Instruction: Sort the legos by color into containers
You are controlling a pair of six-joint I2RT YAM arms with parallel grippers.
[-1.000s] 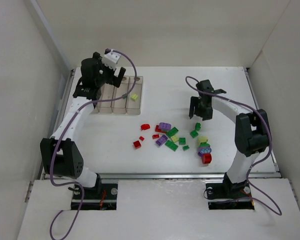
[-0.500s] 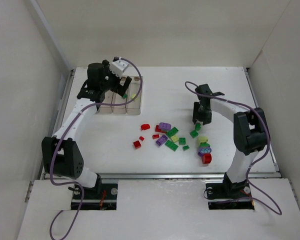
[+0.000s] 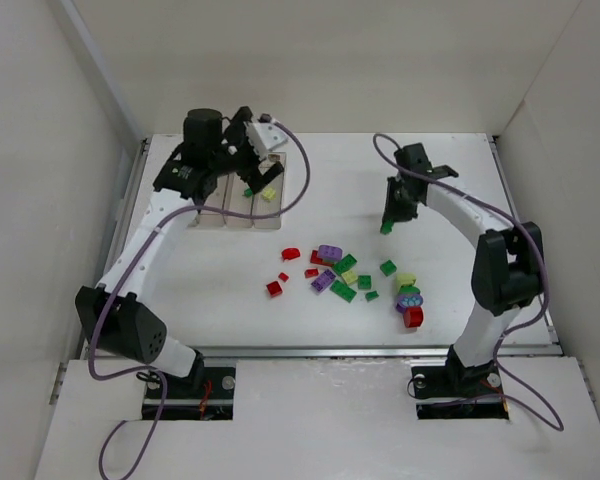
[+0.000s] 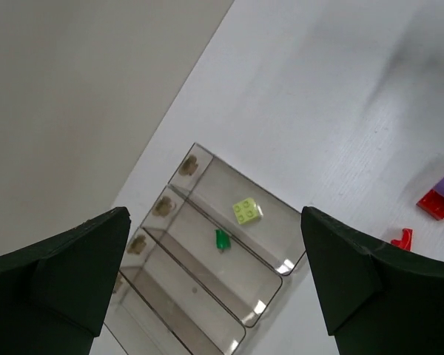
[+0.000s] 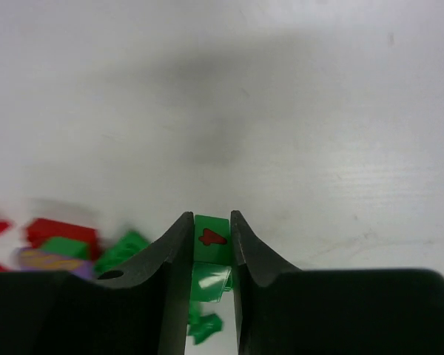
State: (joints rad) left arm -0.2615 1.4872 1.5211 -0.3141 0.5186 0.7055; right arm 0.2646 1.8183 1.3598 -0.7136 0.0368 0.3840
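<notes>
1 green lego (image 5: 211, 238) sits pinched between right fingers (image 5: 170, 259); left fingers (image 4: 66, 274) spread wide, empty.

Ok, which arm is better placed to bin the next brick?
Right. The right tool is shut on a green brick. The left tool is open and empty above the containers, where another green piece already lies, away from the loose pile.
</notes>
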